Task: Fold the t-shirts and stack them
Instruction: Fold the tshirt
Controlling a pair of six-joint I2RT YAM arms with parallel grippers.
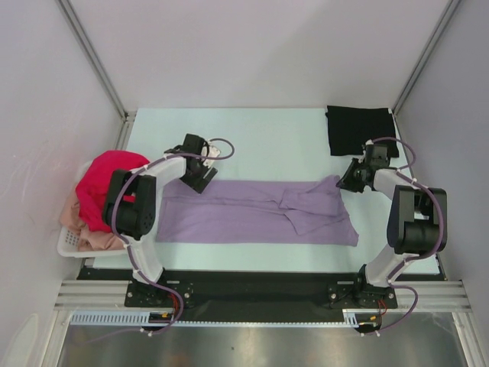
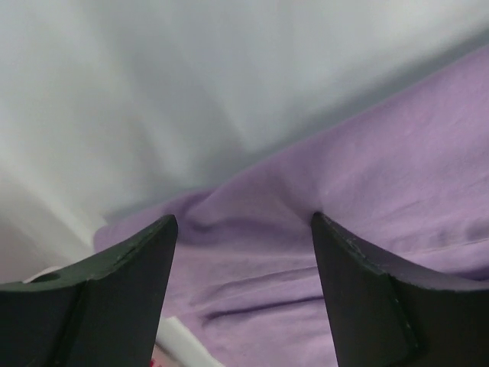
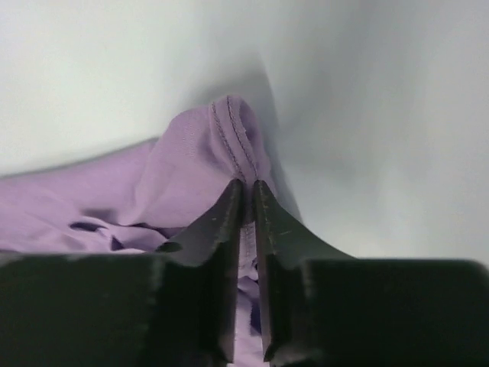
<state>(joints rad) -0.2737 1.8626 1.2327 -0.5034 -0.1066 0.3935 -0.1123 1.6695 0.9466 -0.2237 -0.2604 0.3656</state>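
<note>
Find the lavender t-shirt (image 1: 252, 218) spread flat along the middle of the tabletop (image 1: 267, 141), between the two arms, with creased, overlapping folds near its right end. Note the black t-shirt (image 1: 361, 128) folded square at the far right corner, well apart from it. Note also the magenta-red t-shirt (image 1: 107, 180) heaped over the peach-pink t-shirt (image 1: 90, 233) in the white basket (image 1: 69, 245) at the left edge.

See the right claw (image 3: 248, 183) pinched tight on a stitched hem of the lavender cloth at its far right corner, with a small peak of fabric standing up off the surface. See the left claw (image 2: 244, 222) gaping wide just above the far left edge of the same shirt, gripping nothing.

Expect a light, limp, thin knit: no stiffness, likely to drape and wrinkle at once and sag between two held points. Expect some drag on the surface rather than a clean slide. Judge the doubled, stitched hems and corners the best places for a hold, being thicker and less apt to slip out than a single layer. Take matching corners of one long edge, keep the span between them taut, and lift low to avoid bunching.
</note>
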